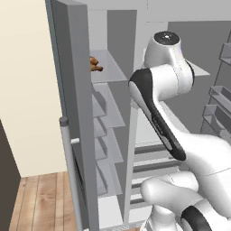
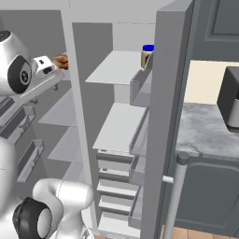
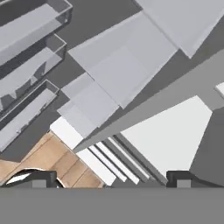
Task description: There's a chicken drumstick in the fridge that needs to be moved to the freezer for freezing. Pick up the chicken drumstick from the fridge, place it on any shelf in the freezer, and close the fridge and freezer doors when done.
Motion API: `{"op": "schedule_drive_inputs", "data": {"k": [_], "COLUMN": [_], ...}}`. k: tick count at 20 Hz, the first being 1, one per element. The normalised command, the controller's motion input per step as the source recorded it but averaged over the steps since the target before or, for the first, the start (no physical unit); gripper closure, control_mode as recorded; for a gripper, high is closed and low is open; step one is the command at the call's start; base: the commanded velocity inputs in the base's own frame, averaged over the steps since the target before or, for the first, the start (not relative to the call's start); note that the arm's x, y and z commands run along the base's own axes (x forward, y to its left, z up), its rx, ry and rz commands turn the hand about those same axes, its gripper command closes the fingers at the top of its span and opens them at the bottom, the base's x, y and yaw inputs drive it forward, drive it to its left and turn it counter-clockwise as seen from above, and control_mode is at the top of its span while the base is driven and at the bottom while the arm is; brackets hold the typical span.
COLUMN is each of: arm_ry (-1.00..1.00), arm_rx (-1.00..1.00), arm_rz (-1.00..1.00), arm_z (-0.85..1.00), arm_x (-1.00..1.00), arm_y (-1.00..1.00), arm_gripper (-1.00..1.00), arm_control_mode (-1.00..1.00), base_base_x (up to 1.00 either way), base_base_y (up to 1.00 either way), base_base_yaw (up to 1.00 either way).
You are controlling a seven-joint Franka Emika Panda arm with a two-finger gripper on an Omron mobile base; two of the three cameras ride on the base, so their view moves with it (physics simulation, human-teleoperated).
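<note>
Claw (image 3: 111, 177) gapes; chicken drumstick (image 1: 94, 65) seemingly on freezer shelf (image 1: 108, 67).

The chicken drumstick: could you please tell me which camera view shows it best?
The left base view shows the chicken drumstick best: it lies on an upper freezer shelf, partly cut off by the door. The right base view shows a smaller brown bit beside the robot's hand. The hand view looks down over lower shelves instead.

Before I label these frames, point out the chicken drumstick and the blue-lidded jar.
chicken drumstick (image 1: 94, 64): left base view, its brown body on the top freezer shelf.
blue-lidded jar (image 2: 147, 56): right base view, its pale side below the lid.
</note>
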Motion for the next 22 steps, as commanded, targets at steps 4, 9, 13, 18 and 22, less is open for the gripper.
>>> {"op": "schedule_drive_inputs", "data": {"k": [4, 9, 13, 18, 22], "arm_ry": [-0.05, -0.11, -0.31, -0.11, 0.0], "arm_rx": [0.17, 0.33, 0.37, 0.07, 0.0], "arm_rz": [-0.56, -0.5, -0.29, 0.01, 0.1], "arm_z": [0.01, 0.0, -0.02, -0.09, -0.1], "arm_x": [-0.38, -0.37, -0.46, -0.1, -0.07], "arm_y": [-0.44, -0.34, -0.35, -0.02, 0.0], "arm_gripper": [-1.0, -1.0, -1.0, -1.0, -1.0], "arm_control_mode": [-1.0, -1.0, -1.0, -1.0, -1.0], "base_base_x": [0.0, 0.0, 0.0, 0.0, 0.0], "base_base_y": [0.0, 0.0, 0.0, 0.0, 0.0], "base_base_yaw": [0.0, 0.0, 0.0, 0.0, 0.0]}}
